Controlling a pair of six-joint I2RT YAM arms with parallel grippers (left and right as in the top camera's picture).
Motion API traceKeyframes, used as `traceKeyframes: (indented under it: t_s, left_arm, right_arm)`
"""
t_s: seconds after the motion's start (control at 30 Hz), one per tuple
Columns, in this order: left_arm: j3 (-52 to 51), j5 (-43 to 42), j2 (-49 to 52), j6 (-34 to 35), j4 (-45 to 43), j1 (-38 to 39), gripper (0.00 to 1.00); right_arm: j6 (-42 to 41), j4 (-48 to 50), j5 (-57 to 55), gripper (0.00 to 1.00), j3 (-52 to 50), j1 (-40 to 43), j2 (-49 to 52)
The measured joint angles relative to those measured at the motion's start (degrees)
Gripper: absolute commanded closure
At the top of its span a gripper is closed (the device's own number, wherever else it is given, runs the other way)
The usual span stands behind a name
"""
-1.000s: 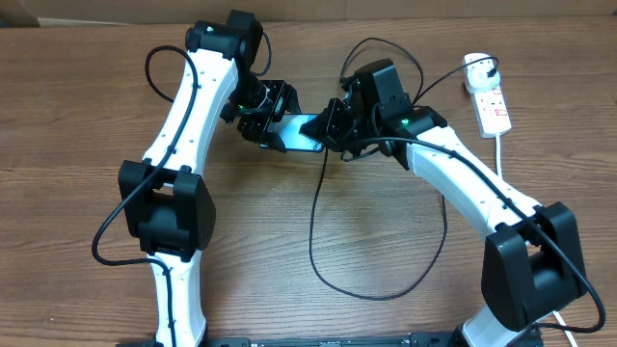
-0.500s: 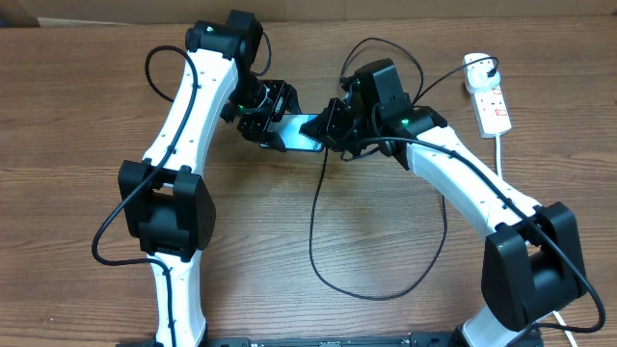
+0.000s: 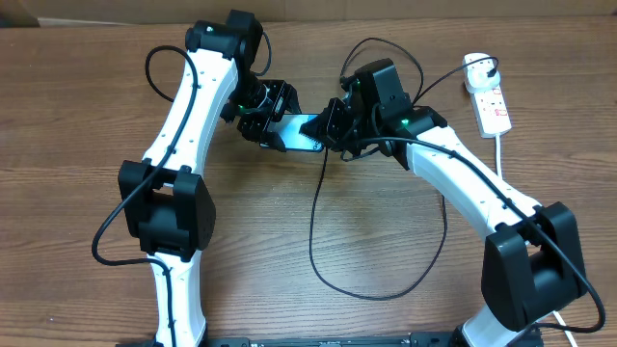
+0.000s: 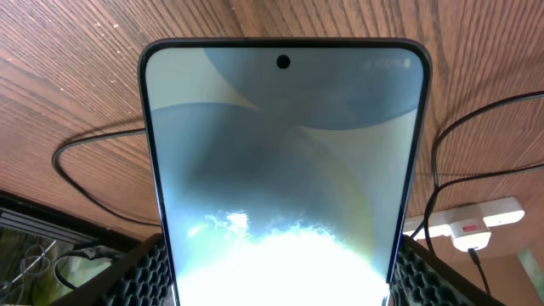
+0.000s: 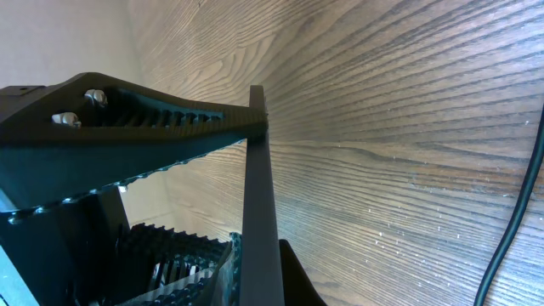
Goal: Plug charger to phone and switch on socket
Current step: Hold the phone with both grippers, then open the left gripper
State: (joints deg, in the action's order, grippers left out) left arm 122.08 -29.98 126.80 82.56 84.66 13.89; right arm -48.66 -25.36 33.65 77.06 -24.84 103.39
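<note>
The phone [image 3: 305, 130] is held above the table between the two arms, its light blue screen lit. My left gripper [image 3: 266, 118] is shut on its left end; in the left wrist view the phone [image 4: 280, 170] fills the frame between both foam pads. My right gripper [image 3: 334, 125] is at the phone's right end. In the right wrist view the phone [image 5: 258, 195] shows edge-on between my two fingers, which close on it. The charger cable [image 3: 314, 222] loops across the table to its plug in the socket [image 3: 493, 104]. Its small tip is hidden under the right gripper.
The socket's thick white cord [image 3: 501, 154] runs down the right side. The charger loop [image 3: 442, 236] lies in front of the right arm. The socket also shows in the left wrist view [image 4: 476, 223], with cable [image 4: 85, 149] beside the phone. The table's far edge is close behind the arms.
</note>
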Motion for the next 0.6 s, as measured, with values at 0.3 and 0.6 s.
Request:
traceKeyframes:
  t_s: [0.3, 0.6]
  left_arm:
    - [0.04, -0.74, 0.0, -1.09, 0.28, 0.0, 0.07]
    - [0.33, -1.81, 0.0, -2.4, 0.46, 0.02, 0.0]
  right_arm:
    - [0.72, -0.24, -0.28, 0.96, -0.04, -0.11, 0.04]
    - [1.51, -0.35, -0.98, 0.96, -0.57, -0.33, 0.17]
